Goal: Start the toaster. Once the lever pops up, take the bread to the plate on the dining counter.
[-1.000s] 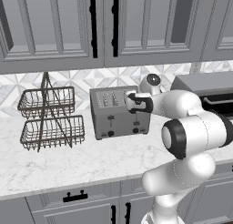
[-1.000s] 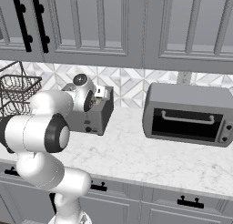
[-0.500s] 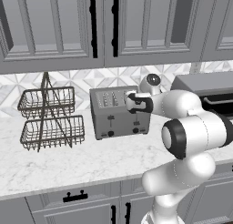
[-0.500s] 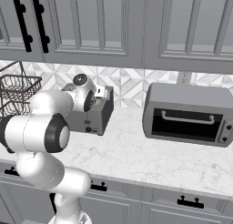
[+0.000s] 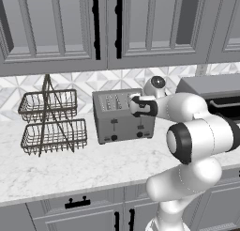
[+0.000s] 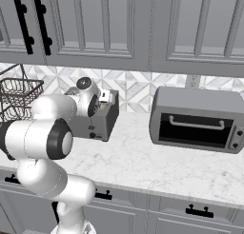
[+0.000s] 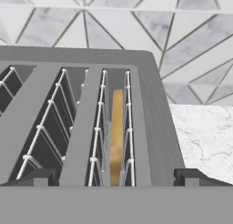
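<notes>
Nothing has shifted over the last second: your gripper [image 7: 116, 176] hovers spread wide, gripping nothing, with the bread [image 7: 116, 136] down in the toaster [image 5: 123, 116] slot between its 2 fingers.

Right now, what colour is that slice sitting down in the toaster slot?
Golden-tan. The bread shows best in the hand view, edge-on in the toaster.
</notes>
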